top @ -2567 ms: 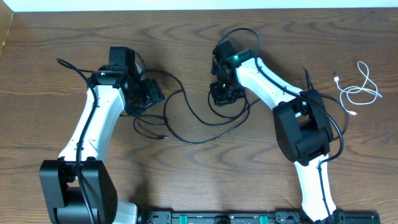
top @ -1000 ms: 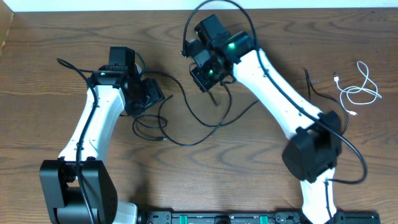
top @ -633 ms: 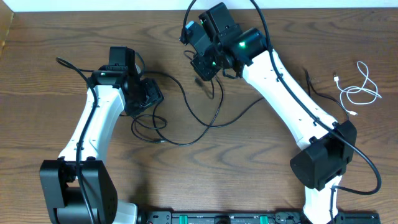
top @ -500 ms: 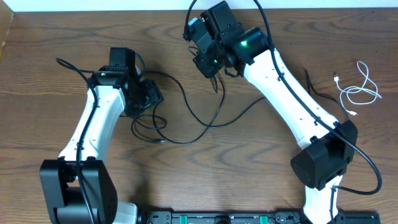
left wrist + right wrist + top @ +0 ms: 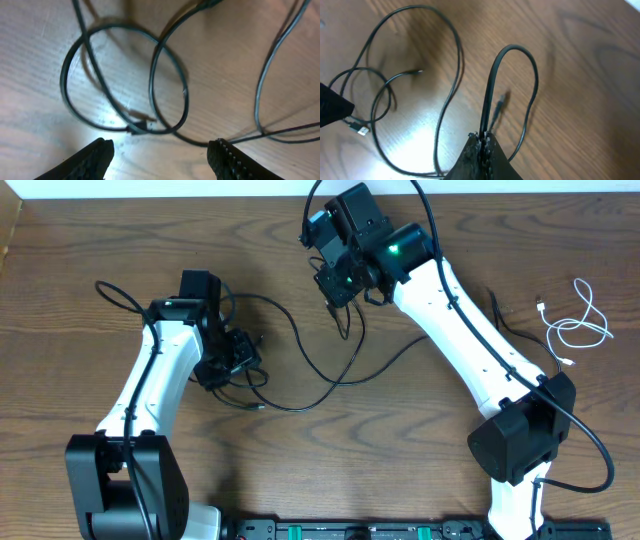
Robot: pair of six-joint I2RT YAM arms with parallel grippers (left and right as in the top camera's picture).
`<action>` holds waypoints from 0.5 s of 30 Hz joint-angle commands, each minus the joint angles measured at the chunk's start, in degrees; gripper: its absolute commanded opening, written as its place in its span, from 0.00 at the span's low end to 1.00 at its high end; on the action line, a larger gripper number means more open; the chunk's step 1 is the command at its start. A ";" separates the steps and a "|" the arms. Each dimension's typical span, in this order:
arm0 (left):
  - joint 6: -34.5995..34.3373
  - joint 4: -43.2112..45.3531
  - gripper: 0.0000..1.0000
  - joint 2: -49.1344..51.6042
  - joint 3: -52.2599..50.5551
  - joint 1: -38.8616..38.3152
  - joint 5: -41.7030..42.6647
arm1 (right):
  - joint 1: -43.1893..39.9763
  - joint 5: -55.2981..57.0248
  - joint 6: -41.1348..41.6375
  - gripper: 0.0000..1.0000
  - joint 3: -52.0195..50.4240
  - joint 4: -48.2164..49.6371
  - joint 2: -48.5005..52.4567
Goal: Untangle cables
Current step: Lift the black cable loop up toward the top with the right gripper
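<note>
On the table (image 5: 100, 240), one white cable (image 5: 580, 328); right fingers (image 5: 476, 156) pinch a black cable (image 5: 492, 85); left fingers (image 5: 95, 156) gape.

Landmark: right tool (image 5: 338, 283), over the far middle of the bench (image 5: 60, 310), with a strand of the long cables (image 5: 300, 355) pinched in it.
Long cables: looped just below the right tool, then trailing across the bench to its near left.
Coiled loops (image 5: 170, 65): well left of the right tool and nearer the robot, flat on the bench, overlapping one another.
Left tool (image 5: 225, 368): well left of the right tool, over the coiled loops, its fingers spread apart.
Plug end (image 5: 142, 125): at the near side of the coiled loops, left of the right tool.
Short cable (image 5: 580, 325): far right of the right tool, by the bench's right edge, well apart from the long cables.
</note>
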 commanded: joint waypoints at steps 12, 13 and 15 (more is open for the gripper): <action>-10.62 6.54 0.66 0.33 -8.20 -0.09 -1.20 | 0.24 -2.64 -0.72 0.01 -2.82 -0.52 -0.90; -11.26 8.07 0.66 0.35 -9.09 -0.09 -1.20 | 0.24 -2.78 -0.72 0.01 -2.82 -0.52 -0.90; -12.31 10.64 0.64 0.35 -10.14 -0.09 -1.20 | 0.24 -2.89 -0.70 0.01 -2.82 -0.63 -0.90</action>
